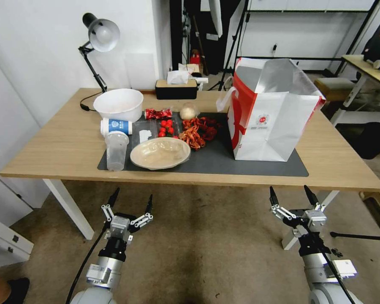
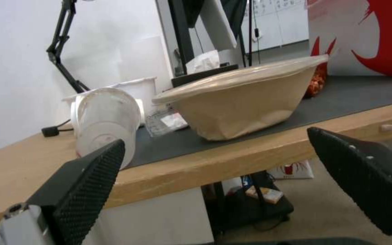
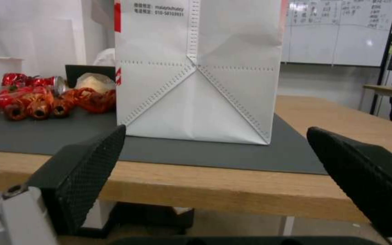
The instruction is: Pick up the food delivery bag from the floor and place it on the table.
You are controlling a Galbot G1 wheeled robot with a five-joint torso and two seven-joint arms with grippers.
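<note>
While both arms wait low in front of the surface (image 1: 67, 143), the bag (image 1: 268, 114) stands upright on the dark mat (image 1: 223, 162), at the mat's right end; its top is open and the silver lining shows inside; a small round red logo sits on its white front panel. To the left of the bag on the mat lie a red drink can, red crayfish, small tomatoes (image 1: 166, 128), a lidded beige bowl (image 1: 159, 153) and a clear cup (image 1: 115, 150); a white bowl (image 1: 118, 104) and a desk lamp (image 1: 98, 40) are further left of the bag, off the mat, and a tissue box (image 1: 176, 88) is behind it. The left hand (image 1: 129, 199) hangs below the front edge, left of the bag, its fingers spread wide and holding nothing; the right hand (image 1: 293, 195) hangs below the edge just under the bag, also wide open and empty; from the right wrist view the bag's folded white side (image 3: 196, 85) faces the hand, well apart from the fingers (image 3: 87, 163).
</note>
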